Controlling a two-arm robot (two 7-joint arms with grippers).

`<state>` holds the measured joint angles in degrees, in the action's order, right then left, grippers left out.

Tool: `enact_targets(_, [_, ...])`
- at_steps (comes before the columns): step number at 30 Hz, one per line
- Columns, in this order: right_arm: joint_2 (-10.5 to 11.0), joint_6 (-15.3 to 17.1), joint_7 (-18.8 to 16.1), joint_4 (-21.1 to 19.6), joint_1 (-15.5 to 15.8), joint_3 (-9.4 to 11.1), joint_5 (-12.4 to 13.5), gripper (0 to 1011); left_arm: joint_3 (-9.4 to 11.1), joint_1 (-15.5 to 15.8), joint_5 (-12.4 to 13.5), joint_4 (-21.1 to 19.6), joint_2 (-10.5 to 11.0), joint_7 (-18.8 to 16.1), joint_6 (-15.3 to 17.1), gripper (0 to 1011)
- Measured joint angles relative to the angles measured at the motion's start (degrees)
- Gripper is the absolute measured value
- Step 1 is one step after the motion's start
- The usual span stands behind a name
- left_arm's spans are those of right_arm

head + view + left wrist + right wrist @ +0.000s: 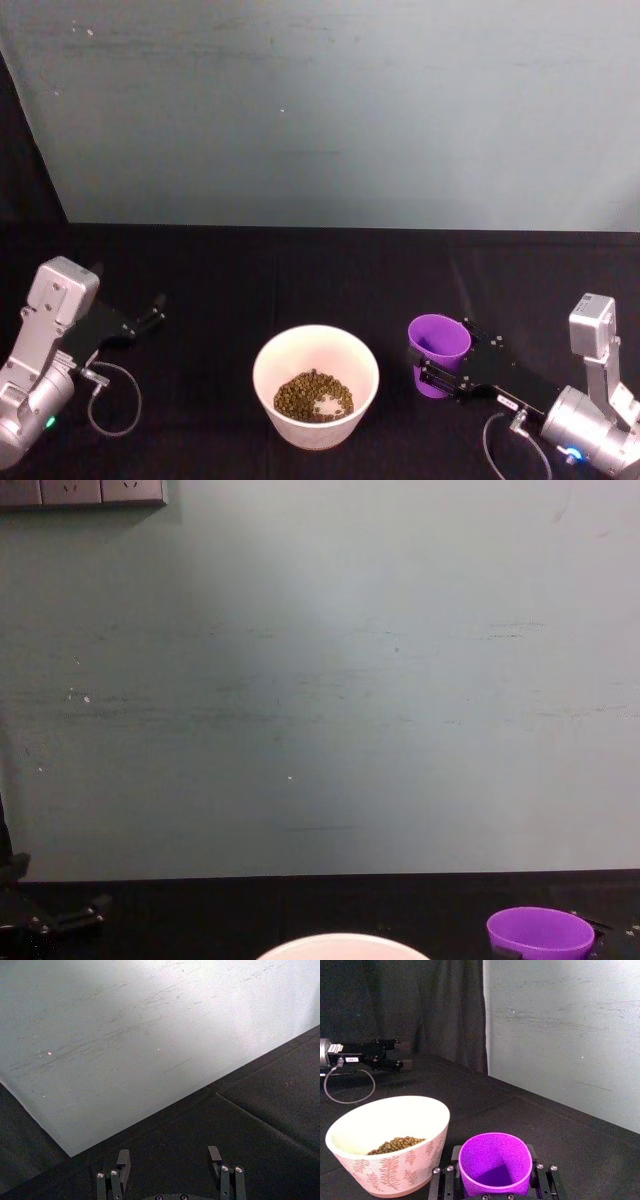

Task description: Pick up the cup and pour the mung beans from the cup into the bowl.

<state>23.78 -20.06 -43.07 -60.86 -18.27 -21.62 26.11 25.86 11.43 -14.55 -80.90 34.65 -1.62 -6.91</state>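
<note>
The purple cup [494, 1162] is clamped at mid-wall by the right gripper [494, 1186], just beside the bowl [316, 385] (light, smooth plastic, likely slippery); the left gripper [170, 1167] is parked, fingers apart.

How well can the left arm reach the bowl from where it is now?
Probably yes. The left tool sits open and empty on the bowl's left, with bare black table between them. The cup, between the right tool's fingers, stands on the bowl's far side, out of the way.
</note>
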Motion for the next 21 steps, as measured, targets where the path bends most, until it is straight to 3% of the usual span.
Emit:
enact_targets(10, [0.0, 0.0, 0.0, -0.1, 0.0, 0.0, 0.0, 761, 0.0, 0.0, 0.0, 0.0, 0.0, 0.0, 0.0, 1004])
enact_targets(19, [0.1, 0.1, 0.1, -0.2, 0.0, 0.1, 0.0, 997, 0.0, 0.0, 0.0, 0.0, 0.0, 0.0, 0.0, 1003])
enact_targets(21, [0.1, 0.1, 0.1, -0.2, 0.0, 0.1, 0.0, 1002, 0.0, 0.0, 0.0, 0.0, 0.0, 0.0, 0.0, 1003])
